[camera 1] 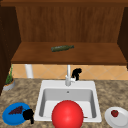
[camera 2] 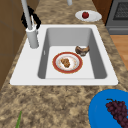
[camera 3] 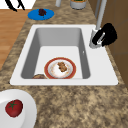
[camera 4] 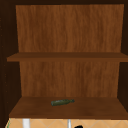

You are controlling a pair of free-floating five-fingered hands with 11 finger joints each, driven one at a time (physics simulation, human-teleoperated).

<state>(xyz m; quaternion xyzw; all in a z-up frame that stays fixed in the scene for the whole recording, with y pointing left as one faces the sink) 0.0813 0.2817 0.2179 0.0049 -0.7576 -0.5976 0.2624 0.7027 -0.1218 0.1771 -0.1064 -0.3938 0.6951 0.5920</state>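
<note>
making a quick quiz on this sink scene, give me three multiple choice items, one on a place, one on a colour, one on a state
1. Where does the green bottle lie?
A. in the sink
B. on the lower cabinet shelf
C. on the blue plate

2. What colour is the plate under the grapes?
A. blue
B. white
C. red

3. How is the right hand?
A. flat on the counter
B. holding the tomato
C. curled at the faucet's handle

Answers:
1 B, the front view shows the bottle on its side on the shelf above the faucet.
2 A, the grapes sit on the blue plate by the left hand.
3 C, the right side view shows its fingers round the handle at the faucet's base.
</note>
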